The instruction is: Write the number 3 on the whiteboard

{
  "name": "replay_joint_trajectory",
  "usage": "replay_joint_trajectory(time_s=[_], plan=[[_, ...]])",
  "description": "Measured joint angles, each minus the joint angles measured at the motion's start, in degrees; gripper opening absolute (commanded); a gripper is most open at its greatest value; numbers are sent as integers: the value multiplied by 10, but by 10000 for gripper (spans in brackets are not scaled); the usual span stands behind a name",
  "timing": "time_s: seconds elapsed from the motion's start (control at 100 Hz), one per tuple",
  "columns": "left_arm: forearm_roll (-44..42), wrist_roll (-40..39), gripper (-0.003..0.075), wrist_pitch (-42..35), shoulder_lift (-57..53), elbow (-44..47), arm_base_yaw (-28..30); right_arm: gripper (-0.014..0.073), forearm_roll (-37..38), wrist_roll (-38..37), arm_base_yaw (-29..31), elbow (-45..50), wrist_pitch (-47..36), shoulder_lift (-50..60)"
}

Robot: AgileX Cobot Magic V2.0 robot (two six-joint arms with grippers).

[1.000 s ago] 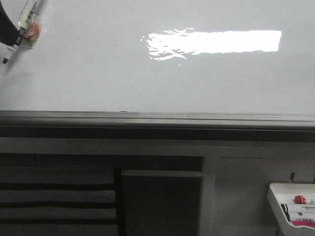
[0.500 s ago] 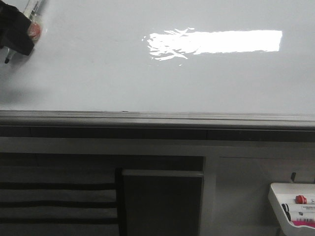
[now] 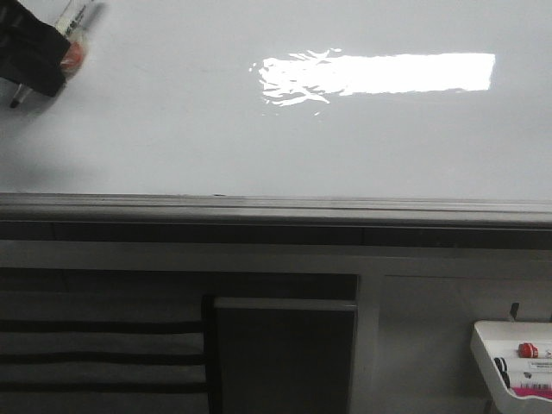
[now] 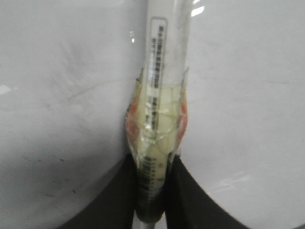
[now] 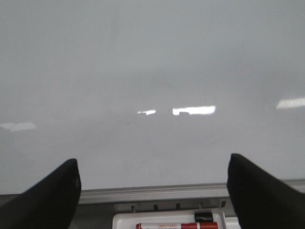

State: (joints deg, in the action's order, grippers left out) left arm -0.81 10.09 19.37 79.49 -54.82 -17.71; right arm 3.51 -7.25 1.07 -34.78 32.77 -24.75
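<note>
The whiteboard (image 3: 259, 138) fills the upper part of the front view, glossy white with a grey bottom rail (image 3: 276, 210). No number 3 shows on it. My left gripper (image 3: 34, 60) is at the board's far upper left, shut on a taped marker (image 3: 73, 34). In the left wrist view the marker (image 4: 162, 95) stands between the black fingers (image 4: 190, 200), its far end against the board (image 4: 248, 95). My right gripper (image 5: 152, 186) is open and empty, facing the board (image 5: 152, 71) above the rail (image 5: 152, 193). It does not show in the front view.
A small white marker tray (image 3: 513, 358) with red and black markers hangs at the lower right, below the rail. It also shows in the right wrist view (image 5: 124, 222) with a red marker (image 5: 176, 225). A dark cabinet panel (image 3: 285, 354) stands below the board.
My left gripper with the marker has moved right and slightly up along the board's upper left corner. No line has appeared on the board. The front camera's view is practically unchanged.
</note>
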Motion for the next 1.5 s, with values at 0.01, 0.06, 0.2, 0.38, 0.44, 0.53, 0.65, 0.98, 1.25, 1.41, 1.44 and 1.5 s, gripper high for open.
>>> replay_joint_trajectory(time_s=[0.01,0.06,0.2,0.38,0.44,0.53,0.65,0.98,1.25,1.41,1.44,1.5], plan=[[0,2,-19,5,0,-3,-2,556,-2,2,0,-3,3,-5],[0,18,-19,39,0,-17,-4,556,-19,18,-6,-26,28,-23],[48,114,-19,146,0,-62,-7,556,-117,125,-28,-80,93,-92],[213,349,-19,261,0,-95,-7,556,-279,327,-43,-138,173,-207],[270,428,-19,291,0,-97,-11,556,-350,407,-43,-153,197,-242],[319,512,-19,340,0,-98,-23,556,-456,552,-43,-172,238,-301],[342,573,-19,392,0,-103,-55,556,-525,678,-66,-202,283,-373],[351,588,-19,435,0,-127,-130,414,-465,734,-255,-306,259,-502],[351,589,-19,436,0,-127,-130,395,-461,736,-302,-341,225,-542],[351,589,-19,436,0,-127,-130,374,-461,736,-308,-342,215,-554],[351,589,-19,436,0,-127,-130,360,-461,736,-310,-342,211,-555],[351,589,-19,436,0,-127,-130,309,-461,736,-315,-342,206,-555]])
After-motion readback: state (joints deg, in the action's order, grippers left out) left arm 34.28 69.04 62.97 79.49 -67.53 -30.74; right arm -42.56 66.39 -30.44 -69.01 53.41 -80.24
